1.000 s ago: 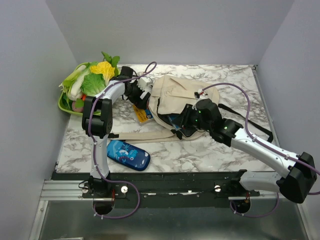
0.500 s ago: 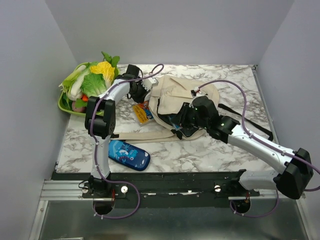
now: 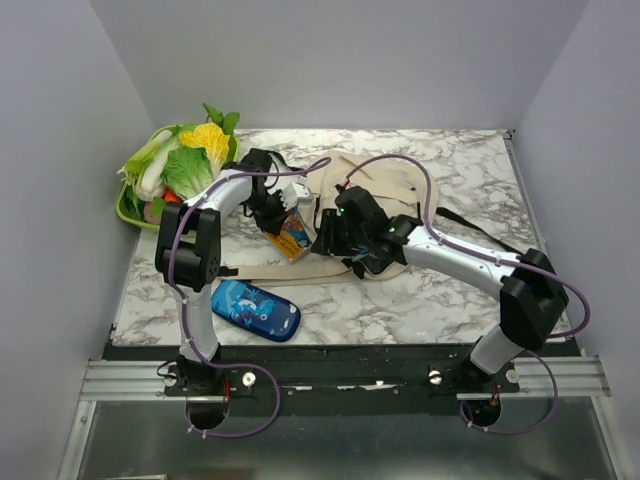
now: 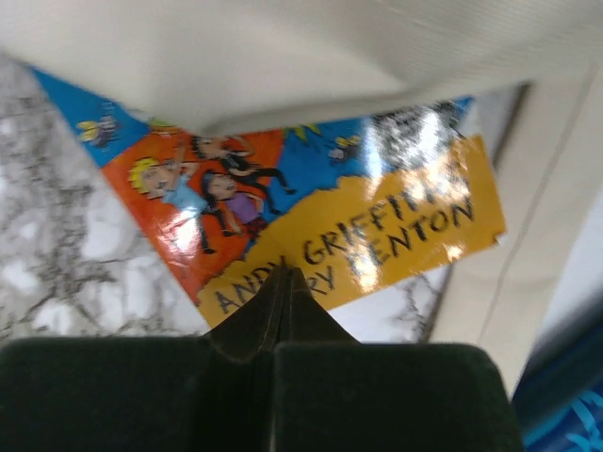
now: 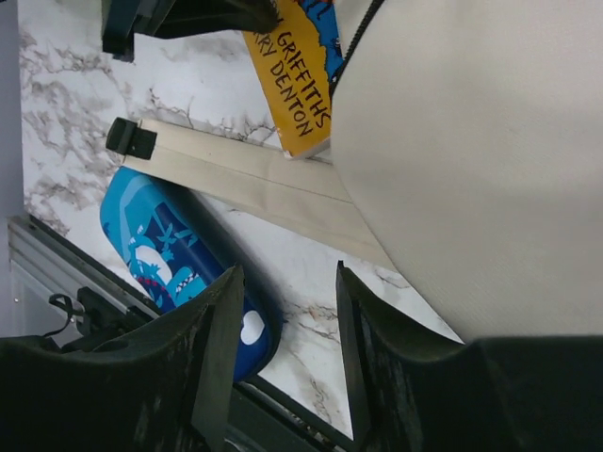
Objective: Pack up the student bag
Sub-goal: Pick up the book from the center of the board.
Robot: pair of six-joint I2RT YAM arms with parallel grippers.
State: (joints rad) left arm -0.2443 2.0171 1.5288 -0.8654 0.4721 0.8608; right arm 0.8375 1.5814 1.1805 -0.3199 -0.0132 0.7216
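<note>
The bag [image 3: 400,185] lies on the bench [image 3: 440,305], a book [image 4: 330,226] half under its edge. The left tool [image 4: 283,276], clenched, meets the book's edge, probably to shove it in. The right tool [image 5: 287,278] hangs released above the bag's side.

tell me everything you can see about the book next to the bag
The book is a thin, glossy paperback: a yellow band with black lettering reading Andy Griffiths and Denton, beside cartoon figures on orange and blue. It lies on the marble table, one side tucked under the beige student bag. The left gripper, shut, has its tips at the yellow edge; whether they pinch it cannot be told.
</note>
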